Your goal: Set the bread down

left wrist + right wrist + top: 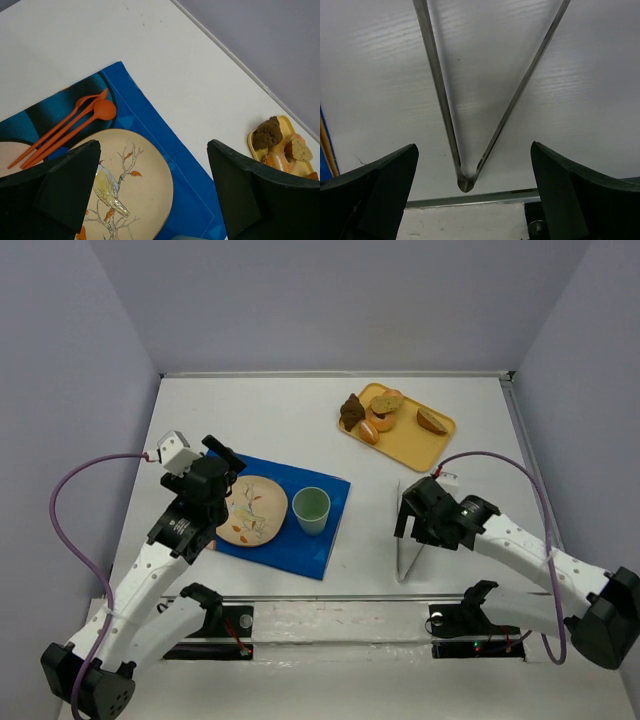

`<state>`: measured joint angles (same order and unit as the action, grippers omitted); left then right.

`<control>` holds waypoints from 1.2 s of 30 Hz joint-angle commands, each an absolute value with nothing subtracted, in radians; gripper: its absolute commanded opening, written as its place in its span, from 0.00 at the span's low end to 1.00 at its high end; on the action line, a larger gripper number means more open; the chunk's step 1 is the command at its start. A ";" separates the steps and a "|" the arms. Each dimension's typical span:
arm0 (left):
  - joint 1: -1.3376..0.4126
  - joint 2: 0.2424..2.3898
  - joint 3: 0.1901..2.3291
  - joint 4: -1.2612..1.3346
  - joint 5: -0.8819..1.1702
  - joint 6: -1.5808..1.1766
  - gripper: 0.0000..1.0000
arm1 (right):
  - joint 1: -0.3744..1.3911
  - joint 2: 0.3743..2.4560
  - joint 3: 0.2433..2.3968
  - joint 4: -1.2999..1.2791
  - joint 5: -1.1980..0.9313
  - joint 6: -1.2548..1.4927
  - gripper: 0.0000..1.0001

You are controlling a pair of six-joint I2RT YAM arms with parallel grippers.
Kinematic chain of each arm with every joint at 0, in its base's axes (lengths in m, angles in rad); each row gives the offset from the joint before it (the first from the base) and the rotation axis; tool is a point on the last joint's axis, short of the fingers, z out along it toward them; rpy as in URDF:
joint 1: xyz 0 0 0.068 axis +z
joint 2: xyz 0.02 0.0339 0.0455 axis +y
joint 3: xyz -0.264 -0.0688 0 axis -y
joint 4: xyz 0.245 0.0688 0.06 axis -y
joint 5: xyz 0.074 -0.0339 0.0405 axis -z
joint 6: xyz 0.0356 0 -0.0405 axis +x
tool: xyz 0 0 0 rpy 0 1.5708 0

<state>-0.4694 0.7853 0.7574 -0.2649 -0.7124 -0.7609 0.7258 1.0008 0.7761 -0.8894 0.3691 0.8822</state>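
Several bread pieces lie on a yellow tray at the back right; they also show at the right edge of the left wrist view. A beige plate with a bird pattern sits empty on a blue placemat; it also shows in the left wrist view. My left gripper is open and empty above the plate's far-left side. My right gripper is open and empty just above metal tongs lying on the table.
A green cup stands on the placemat right of the plate. Orange cutlery lies on the placemat left of the plate. The table's near edge rail is right in front of the tongs' hinge. Grey walls close in the table.
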 commanded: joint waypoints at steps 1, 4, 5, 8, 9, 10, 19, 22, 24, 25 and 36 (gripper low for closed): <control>-0.462 0.773 0.738 -0.207 -0.739 -0.746 0.99 | 0.723 1.110 0.761 -0.868 0.247 0.885 1.00; -0.460 0.764 0.732 -0.203 -0.732 -0.746 0.99 | 0.723 1.159 0.736 -0.798 0.245 0.904 1.00; -0.459 0.762 0.730 -0.195 -0.729 -0.746 0.99 | 0.723 1.172 0.732 -0.786 0.245 0.905 1.00; -0.459 0.764 0.729 -0.189 -0.719 -0.736 0.99 | 0.723 1.226 0.723 -0.741 0.255 0.904 1.00; -0.459 0.765 0.729 -0.189 -0.716 -0.736 0.99 | 0.723 1.239 0.721 -0.732 0.256 0.907 1.00; -0.459 0.768 0.730 -0.189 -0.716 -0.735 0.99 | 0.723 1.268 0.716 -0.707 0.258 0.907 1.00; -0.456 0.739 0.723 -0.195 -0.718 -0.738 0.99 | 0.723 1.390 0.687 -0.629 0.367 1.002 1.00; -0.456 0.727 0.718 -0.193 -0.719 -0.738 0.99 | 0.713 1.420 0.680 -0.603 0.376 1.003 1.00; -0.454 0.724 0.718 -0.201 -0.724 -0.738 0.99 | 0.701 1.427 0.661 -0.585 0.382 1.017 0.99; -0.454 0.721 0.718 -0.206 -0.732 -0.742 0.99 | 0.701 1.428 0.654 -0.566 0.383 1.020 0.98; -0.454 0.681 0.706 -0.209 -0.726 -0.746 0.99 | 0.690 1.313 0.612 -0.549 0.439 1.014 0.37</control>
